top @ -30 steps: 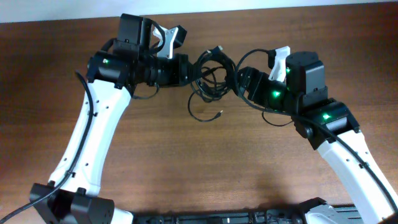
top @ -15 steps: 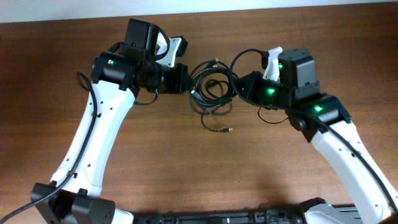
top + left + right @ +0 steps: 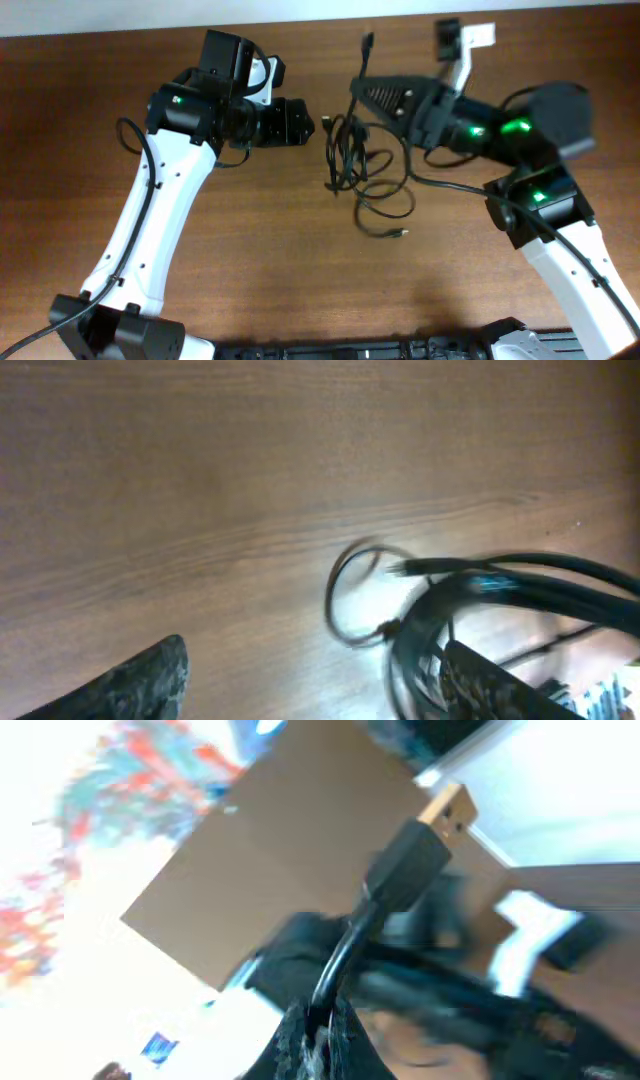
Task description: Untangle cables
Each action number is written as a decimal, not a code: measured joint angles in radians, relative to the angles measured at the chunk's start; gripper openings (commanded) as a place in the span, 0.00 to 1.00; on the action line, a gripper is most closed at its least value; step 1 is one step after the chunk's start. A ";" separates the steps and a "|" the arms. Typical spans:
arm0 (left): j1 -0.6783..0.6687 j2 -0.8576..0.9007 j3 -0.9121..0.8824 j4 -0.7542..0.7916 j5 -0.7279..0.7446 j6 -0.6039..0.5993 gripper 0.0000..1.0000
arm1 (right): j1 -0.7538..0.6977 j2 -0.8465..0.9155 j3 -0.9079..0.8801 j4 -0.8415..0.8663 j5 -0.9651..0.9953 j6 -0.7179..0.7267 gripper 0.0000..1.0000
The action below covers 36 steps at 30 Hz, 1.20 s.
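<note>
Your right pincer (image 3: 315, 1025) is clamping on one thin black strand of the cables (image 3: 347, 150), with a gold-tipped plug (image 3: 425, 845) sticking out beyond the fingers. From that grip the cables are hanging as a narrow dark knot. Lower down they are spreading into loose loops lying on the surface (image 3: 250, 270), near its middle, with one small plug end trailing toward the near edge. Your left pincer (image 3: 310, 680) is standing with its jaws apart, just beside the knot.
</note>
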 measured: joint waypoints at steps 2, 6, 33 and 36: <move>0.000 0.000 0.000 -0.001 0.001 -0.001 0.98 | 0.000 -0.014 0.011 -0.065 -0.032 0.047 0.04; 0.000 0.000 0.001 -0.002 -0.010 -0.003 0.99 | 0.002 0.055 0.011 -0.785 0.224 -0.060 0.04; -0.039 0.306 0.005 -0.009 -0.071 0.002 0.41 | 0.002 0.281 0.014 -1.178 0.554 -0.397 0.75; -0.050 0.332 0.005 -0.012 -0.072 0.001 0.38 | 0.002 0.281 0.014 -1.186 0.554 -0.397 0.76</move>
